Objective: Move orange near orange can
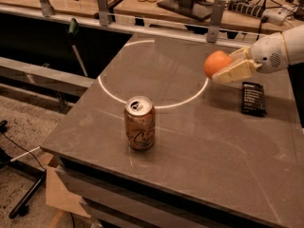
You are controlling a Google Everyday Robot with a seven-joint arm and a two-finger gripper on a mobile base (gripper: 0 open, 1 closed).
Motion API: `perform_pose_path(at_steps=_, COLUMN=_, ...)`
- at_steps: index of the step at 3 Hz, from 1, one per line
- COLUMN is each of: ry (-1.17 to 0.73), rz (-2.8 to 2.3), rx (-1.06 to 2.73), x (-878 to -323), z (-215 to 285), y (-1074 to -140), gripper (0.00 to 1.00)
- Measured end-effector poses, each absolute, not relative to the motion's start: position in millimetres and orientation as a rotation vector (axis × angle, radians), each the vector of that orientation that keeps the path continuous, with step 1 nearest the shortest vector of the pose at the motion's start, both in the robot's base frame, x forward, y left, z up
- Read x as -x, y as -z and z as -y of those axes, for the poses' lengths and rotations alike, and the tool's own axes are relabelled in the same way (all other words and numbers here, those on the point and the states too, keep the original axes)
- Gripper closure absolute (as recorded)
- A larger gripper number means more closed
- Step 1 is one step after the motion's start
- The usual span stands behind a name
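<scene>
The orange (pixel 216 62) is a round orange fruit held in the air above the right side of the grey table (pixel 199 141). My gripper (pixel 227 65) comes in from the right edge and is shut on the orange, with one tan finger (pixel 235 71) below it and one behind it. The orange can (pixel 139 123) stands upright near the table's front left, with a silver top and dark script on its side. The orange is well to the right of the can and farther back.
A flat black rectangular device (pixel 252 98) lies on the table just below the gripper. A bright ring of light (pixel 156 106) marks the tabletop. Metal posts (pixel 102 4) and a bench with cables stand behind the table.
</scene>
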State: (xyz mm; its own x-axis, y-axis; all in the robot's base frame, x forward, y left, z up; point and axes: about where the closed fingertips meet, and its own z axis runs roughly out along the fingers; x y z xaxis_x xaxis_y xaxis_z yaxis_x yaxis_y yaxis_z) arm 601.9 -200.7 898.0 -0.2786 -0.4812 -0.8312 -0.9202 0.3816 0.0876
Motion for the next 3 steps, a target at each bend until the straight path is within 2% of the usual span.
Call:
perform_pose_path(at_steps=1, ry=-0.782, rz=-1.892, rx=1.245, x=-581, z=188, y=-900, gripper=1.0)
perform_pose_path(at_steps=3, ry=-0.871, rz=-1.865, rx=1.242, x=-469, z=108, y=-904, gripper=1.0)
